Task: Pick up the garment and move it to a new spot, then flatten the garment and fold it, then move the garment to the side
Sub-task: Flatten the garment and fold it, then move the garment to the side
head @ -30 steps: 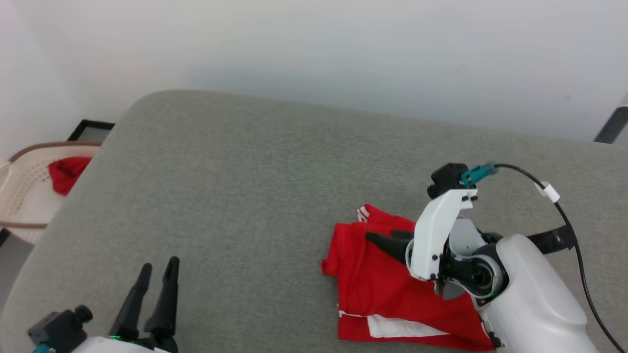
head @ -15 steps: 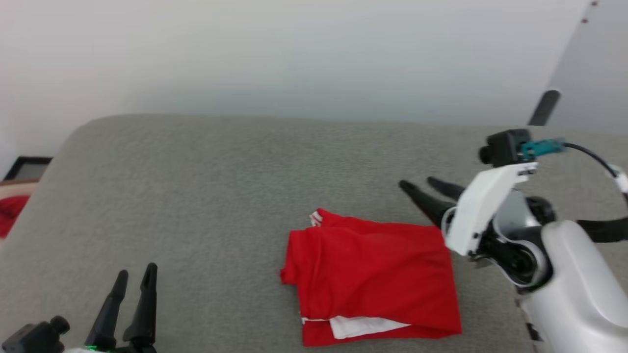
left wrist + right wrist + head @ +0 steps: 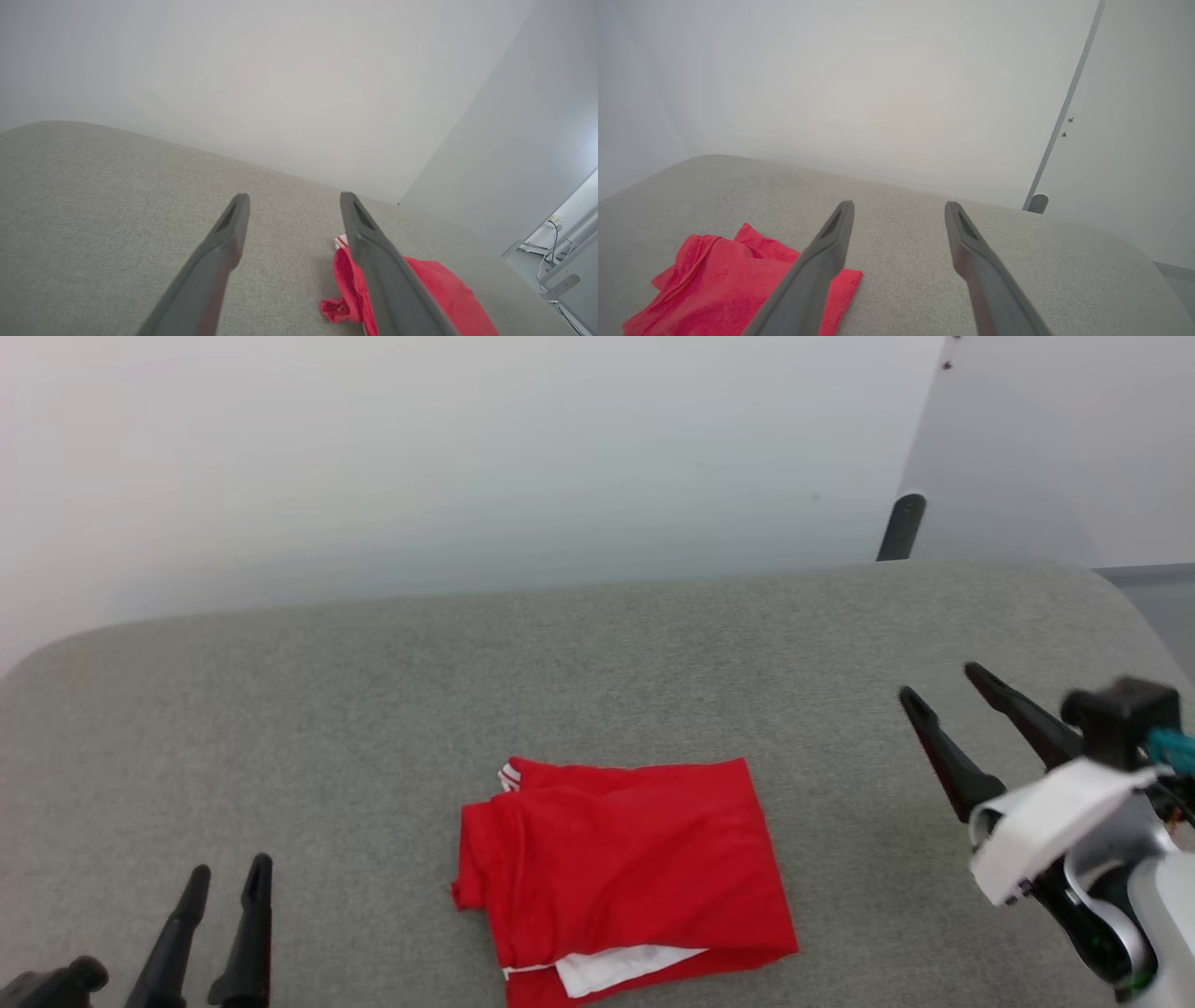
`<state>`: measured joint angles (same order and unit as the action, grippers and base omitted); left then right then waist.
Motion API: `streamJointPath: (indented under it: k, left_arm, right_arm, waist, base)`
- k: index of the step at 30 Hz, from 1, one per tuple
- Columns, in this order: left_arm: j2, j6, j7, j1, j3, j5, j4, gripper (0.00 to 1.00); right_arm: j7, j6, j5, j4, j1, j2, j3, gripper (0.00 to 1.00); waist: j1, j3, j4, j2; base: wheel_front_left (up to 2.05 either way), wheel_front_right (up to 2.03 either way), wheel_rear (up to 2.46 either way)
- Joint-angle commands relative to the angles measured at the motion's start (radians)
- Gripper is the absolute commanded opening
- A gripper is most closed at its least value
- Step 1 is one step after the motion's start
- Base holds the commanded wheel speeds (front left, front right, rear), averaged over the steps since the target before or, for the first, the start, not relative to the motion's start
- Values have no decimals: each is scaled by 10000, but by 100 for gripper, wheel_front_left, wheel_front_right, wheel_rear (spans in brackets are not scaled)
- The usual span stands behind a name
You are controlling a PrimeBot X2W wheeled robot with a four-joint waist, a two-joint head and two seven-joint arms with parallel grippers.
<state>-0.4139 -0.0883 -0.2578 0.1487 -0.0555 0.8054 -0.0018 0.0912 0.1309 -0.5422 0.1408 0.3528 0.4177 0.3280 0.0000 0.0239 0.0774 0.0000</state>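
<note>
The garment (image 3: 625, 859), a red T-shirt folded into a compact rectangle with a white sleeve peeking out at its near edge, lies on the grey padded table (image 3: 373, 691). My right gripper (image 3: 941, 685) hovers open to the right of it, clear of the cloth, nothing between its fingers. My left gripper (image 3: 227, 873) stands open at the lower left, well away from the shirt. In the left wrist view the garment (image 3: 434, 289) shows partly behind the right-hand finger of my left gripper (image 3: 293, 199). In the right wrist view the garment (image 3: 714, 280) lies left of my right gripper (image 3: 899, 205).
A pale wall runs behind the table. A dark post (image 3: 901, 527) stands at the table's far right corner, beside a grey panel (image 3: 1055, 448). The table's right edge curves away near my right arm.
The head camera has swung to the right, so the basket at the left has left the picture. My right gripper has lifted off the folded garment and drawn back to its right.
</note>
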Motion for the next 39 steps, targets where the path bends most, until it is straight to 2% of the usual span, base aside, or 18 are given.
streamJointPath:
  k: [1, 8, 17, 30, 39]
  left_arm:
    - [-3, -45, -41, 118, 69, -91, 26, 100]
    - [223, -202, -71, 433, 798, -634, 84, 100]
    - [349, -375, -67, 775, 1481, -1220, 266, 100]
    - [478, -430, -68, 878, 1620, -1435, 239, 100]
    - [191, -432, -69, 689, 1357, -1663, 302, 100]
  right_arm:
    - [-296, -4, 137, 57, -178, 71, 10, 100]
    - [-1936, -5, 626, 808, -1091, 304, -474, 100]
    - [-2784, -5, 1002, 1240, -2025, 228, -1370, 100]
    - [-2691, -5, 1361, 969, -2665, -58, -1968, 100]
    - [-2315, -5, 1279, 787, -2664, -160, -1791, 100]
  waist:
    - [0, 135, 190, 0]
    - [0, 341, 241, 0]
    - [0, 576, 18, 0]
    - [0, 634, -99, 0]
    - [0, 558, -534, 0]
  base:
    - [0, 0, 0]
    - [0, 0, 0]
    - [0, 0, 0]
    - [0, 0, 0]
    - [0, 0, 0]
